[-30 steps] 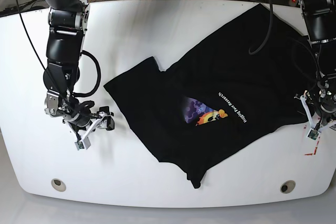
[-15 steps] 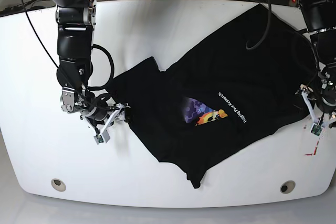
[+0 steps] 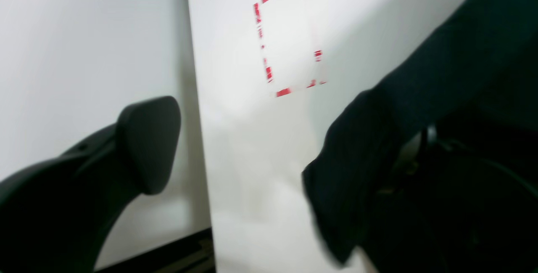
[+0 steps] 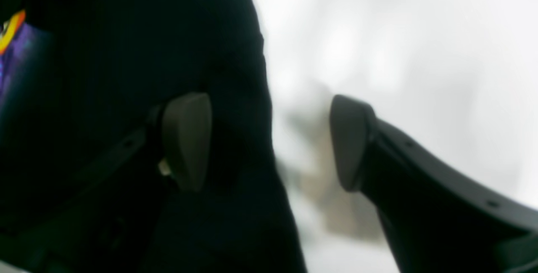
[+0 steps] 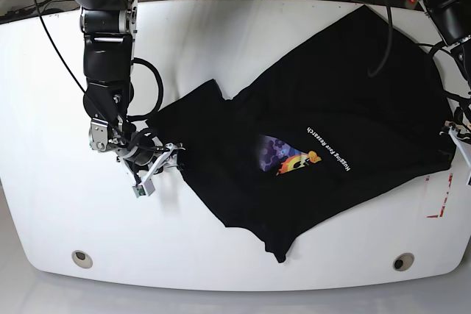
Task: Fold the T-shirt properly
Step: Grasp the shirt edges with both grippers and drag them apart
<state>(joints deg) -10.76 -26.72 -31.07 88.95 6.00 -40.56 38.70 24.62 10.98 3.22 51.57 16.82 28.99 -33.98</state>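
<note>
The black T-shirt lies spread out on the white table, lettering and coloured graphic facing up. My right gripper is at the shirt's left edge. In the right wrist view it stands open astride that edge, one finger over the cloth and the other over bare table. My left gripper is at the shirt's right edge, half out of the base view. In the left wrist view it is open wide: one finger shows, and the cloth hides the other.
Red tape marks lie on the table beside the shirt's right corner, also seen in the base view as red tape marks. The table's right edge runs close to my left gripper. Two round grommets sit near the front edge.
My right gripper has moved rightward across the table onto the shirt's left edge. My left gripper has shifted outward toward the table's right edge and opened wider; the shirt's right corner crept slightly right.
</note>
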